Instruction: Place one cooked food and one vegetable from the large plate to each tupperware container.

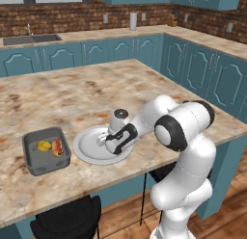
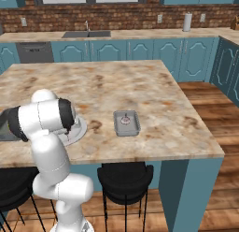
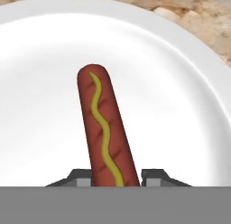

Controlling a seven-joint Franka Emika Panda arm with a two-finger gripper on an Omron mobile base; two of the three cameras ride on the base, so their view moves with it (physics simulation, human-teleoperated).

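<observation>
The hot dog (image 3: 107, 133), a red-brown sausage with a wavy yellow line of mustard, lies on the large plate (image 3: 180, 83), running from the upper middle of the hand view down to its bottom edge; there it passes between the two dark fingertips (image 3: 76, 177) of the tool (image 3: 116, 178), which stand apart on either side of it; the tool looks open around the sausage, and whether the pads touch it I cannot tell.

In the left base view the plate (image 1: 87, 151) sits at lower centre on the marbled surface (image 1: 87, 93), with the hand low over it; the left tupperware container (image 1: 34, 158) lies just beside it toward the left edge and already holds a yellow vegetable (image 1: 44, 146) and a red-orange piece (image 1: 57, 147), so that tray looks finished.

In the right base view the other container (image 2: 127, 123) sits at centre, well apart from the plate, with one small item inside too small to name; judging by this, the second tray is partly filled and the hot dog is probably the piece left to move.

The arm hides most of the plate in the right base view; the sausage's near end is cut off in the hand view.
</observation>
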